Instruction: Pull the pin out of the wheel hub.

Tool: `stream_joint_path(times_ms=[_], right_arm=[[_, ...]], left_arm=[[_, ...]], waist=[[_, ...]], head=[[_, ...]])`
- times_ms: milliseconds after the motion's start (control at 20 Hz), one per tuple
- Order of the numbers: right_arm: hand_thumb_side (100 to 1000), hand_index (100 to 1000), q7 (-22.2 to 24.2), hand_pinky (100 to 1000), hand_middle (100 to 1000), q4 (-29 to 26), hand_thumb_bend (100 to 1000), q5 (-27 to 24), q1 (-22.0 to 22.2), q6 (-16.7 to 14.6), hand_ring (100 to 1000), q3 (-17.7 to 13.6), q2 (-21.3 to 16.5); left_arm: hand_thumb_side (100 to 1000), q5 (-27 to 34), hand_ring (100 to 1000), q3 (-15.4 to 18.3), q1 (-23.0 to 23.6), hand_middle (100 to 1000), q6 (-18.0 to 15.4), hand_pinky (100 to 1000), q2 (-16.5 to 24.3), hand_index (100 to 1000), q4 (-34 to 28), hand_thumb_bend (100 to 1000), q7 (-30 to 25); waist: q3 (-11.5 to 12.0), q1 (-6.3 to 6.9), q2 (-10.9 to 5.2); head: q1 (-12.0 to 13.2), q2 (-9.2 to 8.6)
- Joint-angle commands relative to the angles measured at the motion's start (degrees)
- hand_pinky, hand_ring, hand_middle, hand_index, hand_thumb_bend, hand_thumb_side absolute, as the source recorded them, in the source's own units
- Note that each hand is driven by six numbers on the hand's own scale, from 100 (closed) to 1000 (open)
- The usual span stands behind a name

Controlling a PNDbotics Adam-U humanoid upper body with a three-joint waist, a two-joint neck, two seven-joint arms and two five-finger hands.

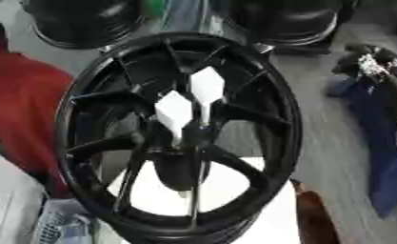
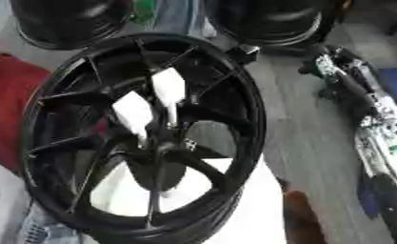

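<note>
I see the black wheel filling the middle, tilted toward me; two white blocks sit near its hub, and I cannot tell which is the pin. My right hand is off to the right of the rim, finger state unclear; left hand unseen. Reaching between spokes risks snagging; open floor lies right.

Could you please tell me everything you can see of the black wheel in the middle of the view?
The black wheel is a glossy, metal-looking rim with thin spokes running from a central hub out to a broad round rim. It fills the middle of both views, tilted, its face turned toward the camera. Two white blocky pieces sit in front of its upper spokes, just above the hub. Pale surface shows through its lower openings. No pin can be made out. The right arm lies apart at the right; no hand touches the wheel.
</note>
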Motion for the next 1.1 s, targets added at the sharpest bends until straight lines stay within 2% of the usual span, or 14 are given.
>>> stream_joint_path(times_ms=[50,300,800,950,1100], right_arm=[[485,762,0.2,949,612,-0.8,100,0.3,-0.3,-0.3,683,-0.7,-1.1],[489,762,0.2,949,612,-1.0,100,0.6,-0.4,-0.3,683,-0.7,-1.1],[488,764,0.2,948,614,-1.9,100,0.8,0.0,-0.4,684,-0.8,-1.5],[488,764,0.2,948,613,-2.6,100,1.1,0.6,-0.5,683,-0.8,-1.8],[490,764,0.1,948,613,-3.6,100,1.6,1.4,-0.5,683,-0.9,-2.4]], left_arm=[[627,-0.4,723,0.4,-0.3,584,0.0,751,0.8,723,-0.8,435,0.1],[628,-0.4,723,0.5,-0.4,584,-0.1,751,0.9,723,-0.8,434,0.2],[623,-0.8,724,0.5,-1.3,588,-0.5,752,3.0,724,-1.3,430,-0.1],[618,-1.4,725,0.2,-1.9,591,-1.0,752,5.7,726,-1.8,424,-0.6],[608,-2.9,726,-0.7,-2.9,596,-2.0,754,10.2,730,-2.4,416,-2.2]], waist=[[-0.1,0.01,-0.42],[-0.2,0.11,0.23],[-0.6,0.04,1.1],[-0.9,0.14,1.57],[-1.1,0.29,2.05]], head=[[0.2,0.58],[0.3,1.07],[0.4,-0.1],[0.1,-0.09],[0.0,-0.28]])
